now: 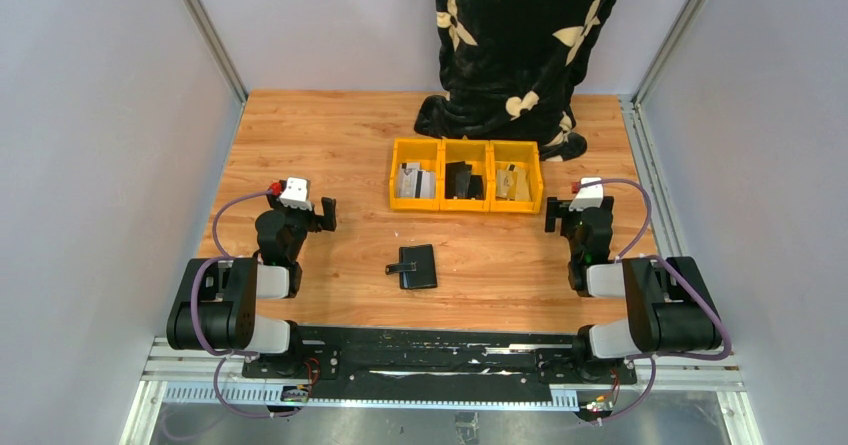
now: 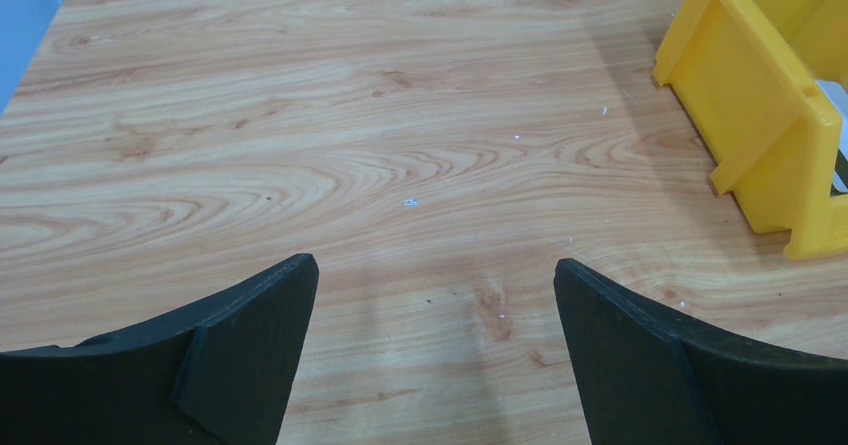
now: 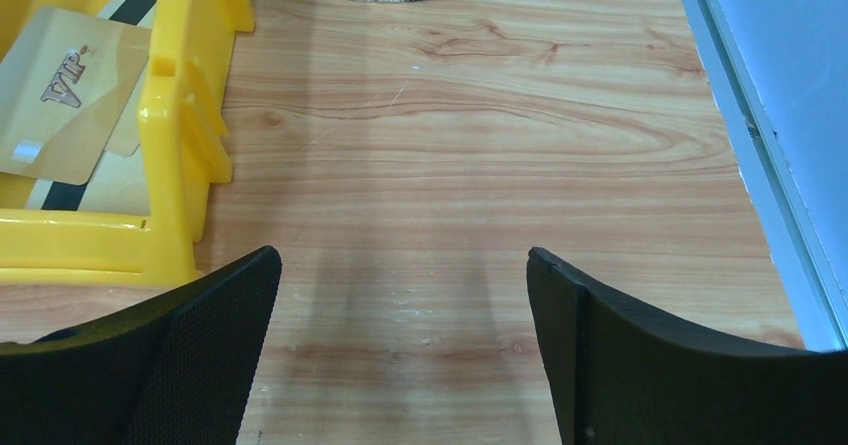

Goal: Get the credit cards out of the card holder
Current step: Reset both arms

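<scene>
Now the black card holder [image 1: 417,266] lies shut on the worktop [image 1: 330,145] between both arms, hiding its inside. Left tool [image 2: 435,275] and right tool [image 3: 400,265] are spread wide, holding nothing.

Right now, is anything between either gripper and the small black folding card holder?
Nothing visible. Only bare wooden table separates the small black folding card holder from the open left gripper and open right gripper. The yellow plastic bins sit beyond it, off both paths.
</scene>
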`<action>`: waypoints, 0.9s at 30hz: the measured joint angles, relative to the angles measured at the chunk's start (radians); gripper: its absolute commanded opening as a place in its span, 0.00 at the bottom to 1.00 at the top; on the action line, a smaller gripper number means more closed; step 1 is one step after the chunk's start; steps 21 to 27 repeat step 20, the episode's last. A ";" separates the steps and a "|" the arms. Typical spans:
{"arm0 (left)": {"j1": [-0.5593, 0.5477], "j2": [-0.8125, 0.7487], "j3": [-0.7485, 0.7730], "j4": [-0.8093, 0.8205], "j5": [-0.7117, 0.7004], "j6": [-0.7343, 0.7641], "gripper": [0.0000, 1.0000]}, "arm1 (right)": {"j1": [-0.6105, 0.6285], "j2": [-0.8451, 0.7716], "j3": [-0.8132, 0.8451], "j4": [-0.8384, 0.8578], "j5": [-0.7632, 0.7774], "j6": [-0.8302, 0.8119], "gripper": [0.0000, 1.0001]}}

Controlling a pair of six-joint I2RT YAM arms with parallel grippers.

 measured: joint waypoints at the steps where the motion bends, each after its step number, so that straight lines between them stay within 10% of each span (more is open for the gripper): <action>1: 0.000 0.000 0.000 0.000 0.000 0.000 1.00 | 0.000 0.000 0.000 0.000 0.001 0.000 0.96; 27: 0.000 0.000 0.000 0.000 0.000 0.000 1.00 | 0.000 0.017 -0.011 0.022 0.054 0.008 0.97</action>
